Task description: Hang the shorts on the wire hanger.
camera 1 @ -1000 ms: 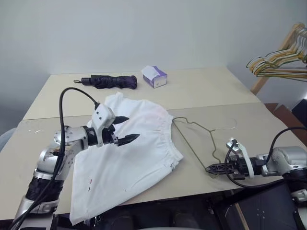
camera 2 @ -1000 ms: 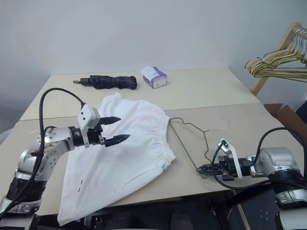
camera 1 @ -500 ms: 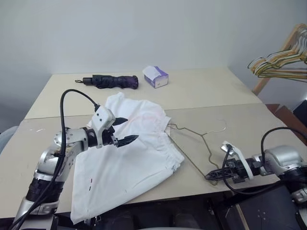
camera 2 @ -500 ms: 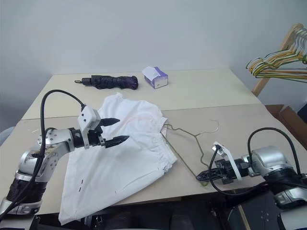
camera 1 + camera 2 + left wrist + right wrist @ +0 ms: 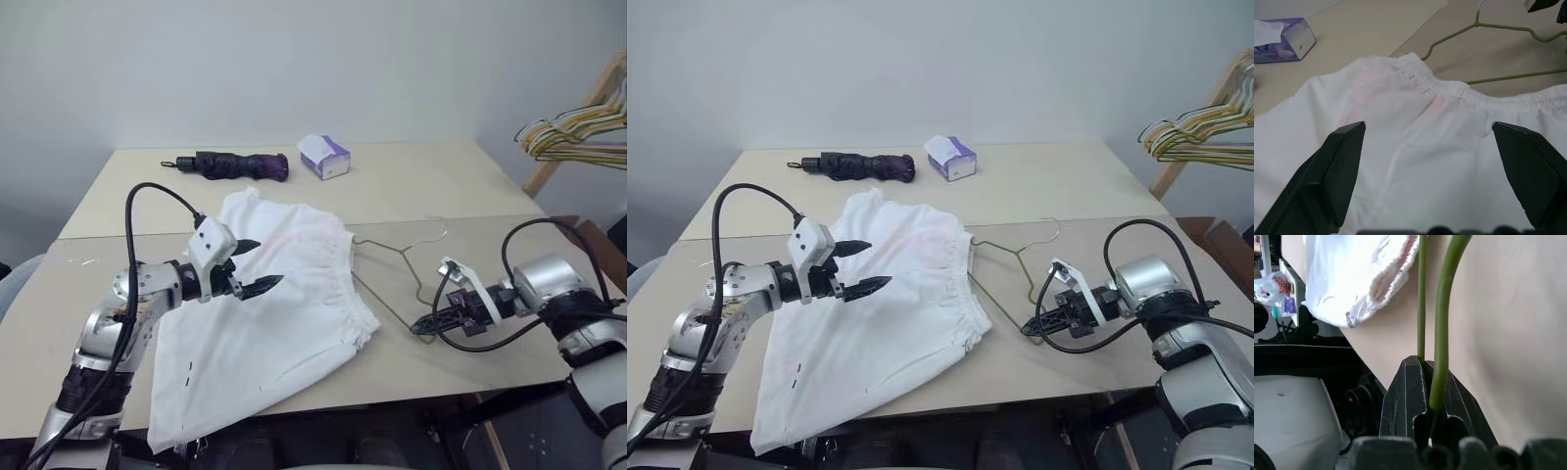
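Shorts (image 5: 265, 313) lie spread flat on the beige table (image 5: 421, 191), hems hanging over the near edge and the gathered waistband turned toward the wire hanger (image 5: 397, 279), which rests just beside it. One end of the hanger's frame runs under the waistband, which looks like the start of threading it into the cloth. The right gripper (image 5: 428, 325) is clamped on the hanger's corner nearest the table edge, probably so it can steer the whole frame from that end. The left gripper (image 5: 257, 264) hovers above the middle of the shorts, fingers spread wide and holding nothing, seemingly ready to pin or lift the fabric.

The right wrist view settles the grip: two green wire strands meet between the closed black fingers (image 5: 1408, 391), with the waistband's pink-tinged edge beyond. The left wrist view shows the open fingers (image 5: 1334, 169) well clear of the cloth, and the hanger's hook past the waistband. The head views place the folded umbrella (image 5: 230, 164) and tissue box (image 5: 323, 157) far back.
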Available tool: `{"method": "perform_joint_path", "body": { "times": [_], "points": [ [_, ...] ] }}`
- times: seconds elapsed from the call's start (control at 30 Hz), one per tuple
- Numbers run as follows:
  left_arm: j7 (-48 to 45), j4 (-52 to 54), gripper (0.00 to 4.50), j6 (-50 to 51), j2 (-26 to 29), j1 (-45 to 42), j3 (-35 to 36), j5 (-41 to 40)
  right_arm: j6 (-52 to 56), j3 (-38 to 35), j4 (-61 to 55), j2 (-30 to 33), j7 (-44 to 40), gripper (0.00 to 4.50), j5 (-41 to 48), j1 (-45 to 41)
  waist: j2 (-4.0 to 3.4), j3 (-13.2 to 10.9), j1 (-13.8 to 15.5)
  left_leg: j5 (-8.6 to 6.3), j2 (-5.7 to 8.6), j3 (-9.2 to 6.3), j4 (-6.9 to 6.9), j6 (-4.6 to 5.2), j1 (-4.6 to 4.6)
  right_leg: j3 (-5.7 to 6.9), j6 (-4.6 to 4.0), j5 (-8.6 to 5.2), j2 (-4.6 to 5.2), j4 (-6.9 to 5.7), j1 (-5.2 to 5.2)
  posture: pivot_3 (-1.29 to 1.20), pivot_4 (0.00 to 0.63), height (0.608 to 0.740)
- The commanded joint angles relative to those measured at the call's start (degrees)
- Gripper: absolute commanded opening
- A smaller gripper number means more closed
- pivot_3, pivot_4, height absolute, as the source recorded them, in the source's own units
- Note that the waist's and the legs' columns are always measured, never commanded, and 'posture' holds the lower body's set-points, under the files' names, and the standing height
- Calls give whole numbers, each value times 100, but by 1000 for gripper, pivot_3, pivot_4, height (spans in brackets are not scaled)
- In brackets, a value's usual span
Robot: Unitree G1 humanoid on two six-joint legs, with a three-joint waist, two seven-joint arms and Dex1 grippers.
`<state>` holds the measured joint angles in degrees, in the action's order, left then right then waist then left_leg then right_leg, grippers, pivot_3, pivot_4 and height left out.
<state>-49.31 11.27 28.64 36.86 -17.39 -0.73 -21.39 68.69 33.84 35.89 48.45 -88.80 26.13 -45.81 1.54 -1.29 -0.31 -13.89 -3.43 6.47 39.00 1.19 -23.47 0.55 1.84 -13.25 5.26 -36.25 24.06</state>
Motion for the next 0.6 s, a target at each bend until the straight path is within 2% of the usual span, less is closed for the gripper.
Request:
{"method": "perform_joint_path", "body": {
  "times": [0.03,0.33,0.47,0.6],
  "points": [
    [107,211,4476,-185,7,-13,20,128,-81,264,405,-102,-370,0,13,-546,-1,0,16,0,0,1,0,0,-4,0,0,0,1,-1,4,53,0,740],
    [216,337,4476,-218,-78,132,14,161,-759,478,1526,-657,-370,0,-135,-1120,-3,1,70,1,1,2,2,-2,0,-1,-1,1,1,-17,6,78,0,740],
    [253,371,4476,-211,-81,151,51,149,-1031,75,2310,-1020,-356,0,-567,-1361,-3,2,92,2,1,3,5,-3,2,-2,-3,0,0,-43,12,85,0,740],
    [259,359,4476,-246,-52,183,82,168,-1369,-474,2562,-1099,-182,0,-697,-1439,-4,2,111,3,4,2,8,-6,1,-2,-3,0,2,-47,12,84,0,740]
  ]
}}
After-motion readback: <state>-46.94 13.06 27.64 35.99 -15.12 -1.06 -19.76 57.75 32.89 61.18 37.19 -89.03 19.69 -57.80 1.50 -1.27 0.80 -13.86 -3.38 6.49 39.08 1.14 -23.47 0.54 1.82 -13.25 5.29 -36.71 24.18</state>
